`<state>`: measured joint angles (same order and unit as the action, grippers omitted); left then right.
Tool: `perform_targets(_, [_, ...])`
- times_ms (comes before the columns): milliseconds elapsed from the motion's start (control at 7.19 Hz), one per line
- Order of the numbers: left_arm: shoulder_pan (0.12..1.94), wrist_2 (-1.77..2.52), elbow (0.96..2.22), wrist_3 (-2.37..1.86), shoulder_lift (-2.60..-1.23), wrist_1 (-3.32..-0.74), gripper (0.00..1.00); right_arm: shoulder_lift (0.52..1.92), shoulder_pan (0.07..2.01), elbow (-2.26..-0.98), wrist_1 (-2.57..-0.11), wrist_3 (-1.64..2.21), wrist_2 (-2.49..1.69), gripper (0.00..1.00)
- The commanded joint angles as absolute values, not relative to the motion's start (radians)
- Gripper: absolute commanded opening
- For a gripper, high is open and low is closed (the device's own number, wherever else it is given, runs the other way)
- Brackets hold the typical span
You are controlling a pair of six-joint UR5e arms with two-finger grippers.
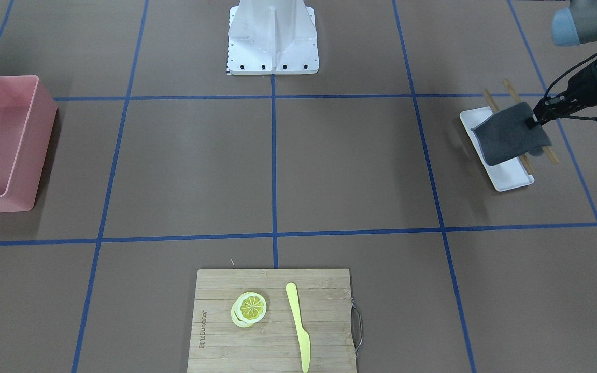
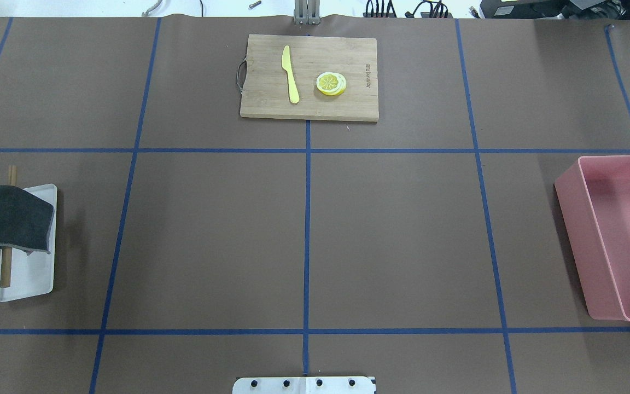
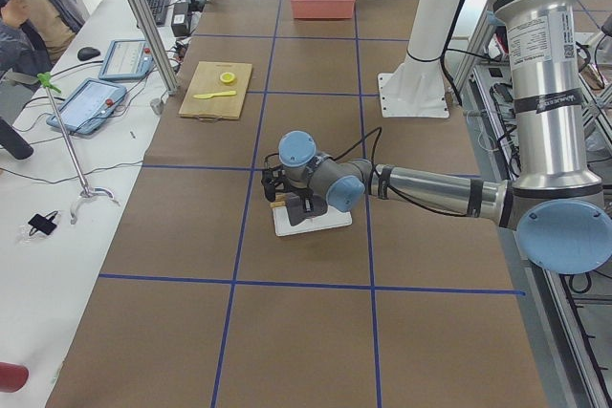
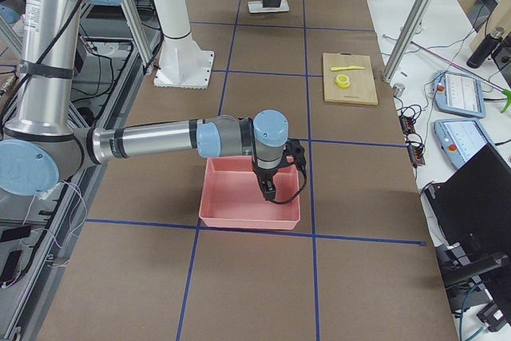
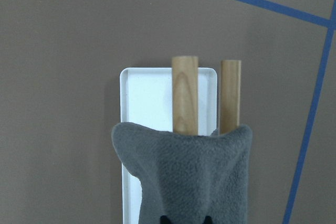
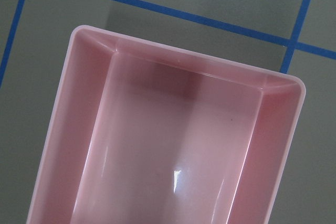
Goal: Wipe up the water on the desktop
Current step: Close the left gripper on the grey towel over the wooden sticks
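Note:
The desktop [image 2: 211,235] is a flat matte brown surface with blue tape lines; I see no water on it. My left gripper [image 1: 532,123] is shut on a dark grey cloth [image 1: 508,137] draped over two wooden rods [image 2: 11,175] on a white tray [image 2: 30,279]. In the left wrist view the cloth [image 5: 184,171] fills the lower middle, with the rods [image 5: 185,93] and tray [image 5: 147,93] behind it. My right gripper [image 4: 271,189] hangs over a pink bin [image 4: 239,209]; it is open.
The pink bin [image 2: 572,219] stands at the robot's right side and looks empty in the right wrist view [image 6: 73,129]. A bamboo cutting board [image 2: 348,109] with a yellow knife [image 2: 290,74] and a lemon slice [image 2: 330,83] lies at the far edge. The robot base [image 1: 272,52] is at the table's edge.

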<state>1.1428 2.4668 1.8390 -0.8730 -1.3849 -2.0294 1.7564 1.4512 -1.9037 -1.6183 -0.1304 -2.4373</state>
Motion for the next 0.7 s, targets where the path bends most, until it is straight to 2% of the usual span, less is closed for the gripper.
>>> perform_targets(0, [1.143,2.465,1.838,-0.873,-1.384,-2.029,0.36,1.756,1.451,-1.904,-1.618,-0.13,-2.437,1.0])
perform_targets(278, [1.143,2.467,1.838,-0.873,-1.382,-2.031,0.47,1.755,1.451,-1.905,-1.618,-0.13,-2.439,1.0])
perform_targets(417, [1.143,2.467,1.839,-0.873,-1.382,-2.031,0.38,1.755,1.451,-1.905,-1.618,-0.13,-2.438,1.0])
perform_targets(556, [1.143,2.467,1.839,-0.871,-1.382,-2.031,0.05,1.755,1.451,-1.905,-1.618,-0.13,-2.439,1.0])
